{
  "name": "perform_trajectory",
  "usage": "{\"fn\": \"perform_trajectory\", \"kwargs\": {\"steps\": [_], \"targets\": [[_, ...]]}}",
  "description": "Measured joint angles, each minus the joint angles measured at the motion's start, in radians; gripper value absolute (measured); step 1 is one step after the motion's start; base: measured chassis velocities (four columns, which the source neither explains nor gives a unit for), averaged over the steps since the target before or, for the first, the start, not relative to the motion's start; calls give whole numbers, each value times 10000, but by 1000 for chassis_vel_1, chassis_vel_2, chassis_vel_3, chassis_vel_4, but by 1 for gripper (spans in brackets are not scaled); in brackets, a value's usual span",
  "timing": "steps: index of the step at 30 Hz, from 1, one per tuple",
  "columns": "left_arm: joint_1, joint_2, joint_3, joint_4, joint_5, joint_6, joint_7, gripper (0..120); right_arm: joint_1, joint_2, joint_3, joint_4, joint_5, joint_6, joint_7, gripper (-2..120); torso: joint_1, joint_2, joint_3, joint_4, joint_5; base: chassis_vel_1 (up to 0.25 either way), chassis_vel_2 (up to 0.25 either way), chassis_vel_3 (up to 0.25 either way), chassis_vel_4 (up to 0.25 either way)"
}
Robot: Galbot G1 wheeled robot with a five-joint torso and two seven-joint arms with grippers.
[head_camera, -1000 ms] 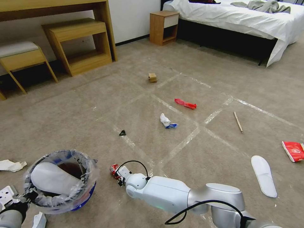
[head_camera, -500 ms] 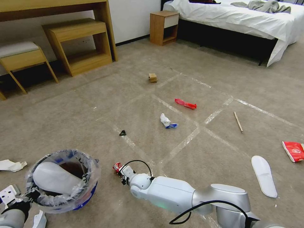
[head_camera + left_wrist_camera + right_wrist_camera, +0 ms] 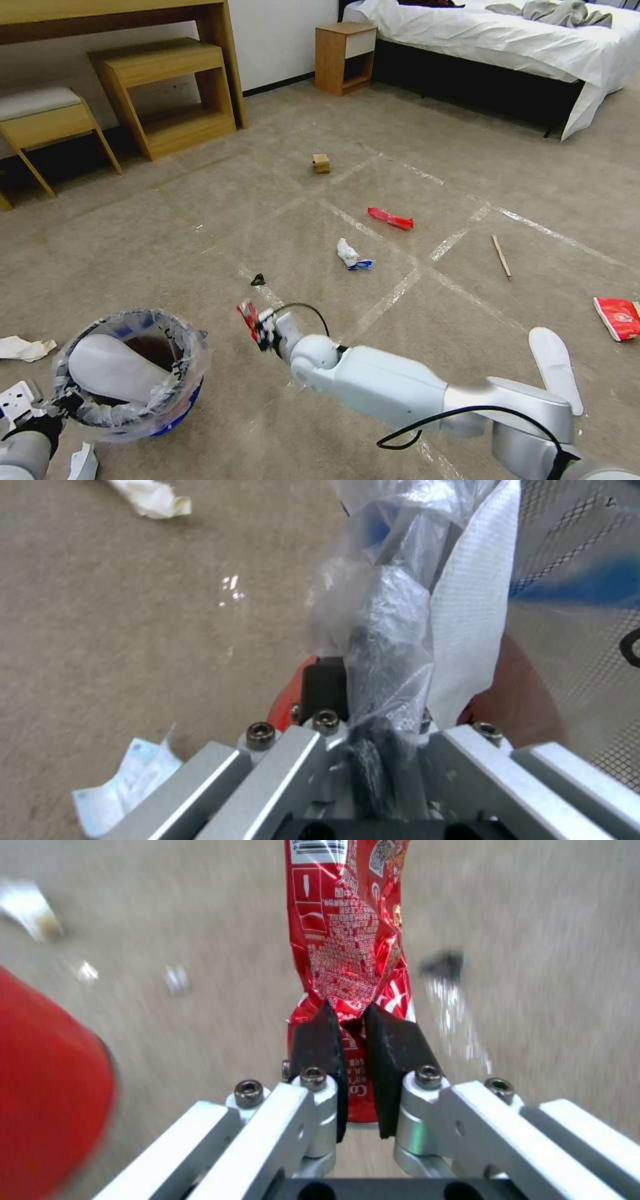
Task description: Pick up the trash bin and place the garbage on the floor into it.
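Beside trash bin: gripped can.

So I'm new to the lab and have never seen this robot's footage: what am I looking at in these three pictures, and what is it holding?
It is a wheeled robot with two arms. The wide picture comes from its head camera, looking down at a carpeted floor. The other two come from cameras on its wrists, looking along the jaws.

The left gripper is clamped on the rim of the trash bin, which is lined with a plastic bag and already holds a white slipper.

The right gripper pinches a crushed red can, held above the carpet near the bin.

Lying on the floor: another slipper, two red wrappers, crumpled paper, a tan box, a stick and a black scrap.
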Motion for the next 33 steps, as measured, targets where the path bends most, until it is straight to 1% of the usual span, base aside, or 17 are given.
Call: {"fn": "perform_trajectory", "kwargs": {"steps": [1, 4, 5, 8, 9, 12, 13, 16, 19, 21, 26, 29, 33], "targets": [[0, 0, 0, 0, 0, 0, 0, 0, 0, 0, 0, 0, 0, 0, 0, 7, 0, 0, 0, 0, 0, 0, 0, 0, 0], [-77, 106, 50, -260, -279, 84, -116, 0, 0, -439, 605, 778, 21, 448, -283, 7, 0, 1, 0, -3, 0, 0, 0, 0, 0], [-77, 106, 50, -260, -279, 84, -116, 0, 0, -439, 605, 778, 21, 448, -283, 7, 0, 1, 0, -3, 0, 0, 0, 0, 0], [-191, 241, 175, -424, -443, 149, -199, 0, 101, -866, 1218, 1700, 192, 1040, -689, 7, 0, 0, 0, -2, 2, 0, 0, 0, 0], [-191, 241, 175, -424, -443, 149, -199, 0, 101, -866, 1218, 1700, 192, 1040, -689, 7, 0, 0, 0, -2, 2, 0, 0, 0, 0], [-287, 346, 306, -541, -598, 212, -278, 0, 277, -1233, 1525, 2469, 376, 1407, -887, 7, 0, 0, 0, 1, 1, 0, 0, 0, 0], [-287, 346, 306, -541, -598, 212, -278, 0, 277, -1233, 1525, 2469, 376, 1407, -887, 7, 0, 0, 0, 1, 1, 0, 0, 0, 0], [-334, 521, 451, -573, -700, 273, -331, 0, 393, -1599, 1684, 3172, 447, 1684, -1007, 7, 0, 1, 0, -1, 0, 0, 0, 0, 0], [-375, 620, 551, -569, -702, 293, -348, 0, 440, -1734, 1708, 3545, 459, 1932, -1058, 7, 0, 0, 0, 0, 1, 0, 0, 0, 0], [-458, 694, 682, -555, -706, 315, -360, 0, 520, -1938, 1692, 4117, 523, 2244, -1114, 7, 0, 0, 0, 0, 0, 0, 0, 0, 0], [-520, 736, 761, -512, -706, 333, -365, 0, 644, -2149, 1546, 4675, 503, 2358, -1184, 7, 0, 1, 0, -1, 0, 0, 0, 0, 0], [-553, 806, 781, -492, -713, 336, -366, 0, 879, -2268, 1131, 5187, 491, 2361, -1198, 7, 0, 1, 0, -1, -1, 0, 0, 0, 0], [-561, 842, 782, -494, -738, 339, -370, 0, 1073, -2261, 778, 5409, 474, 2360, -1163, 7, 0, 1, -1, 0, -1, 0, 0, 0, 0]]}}
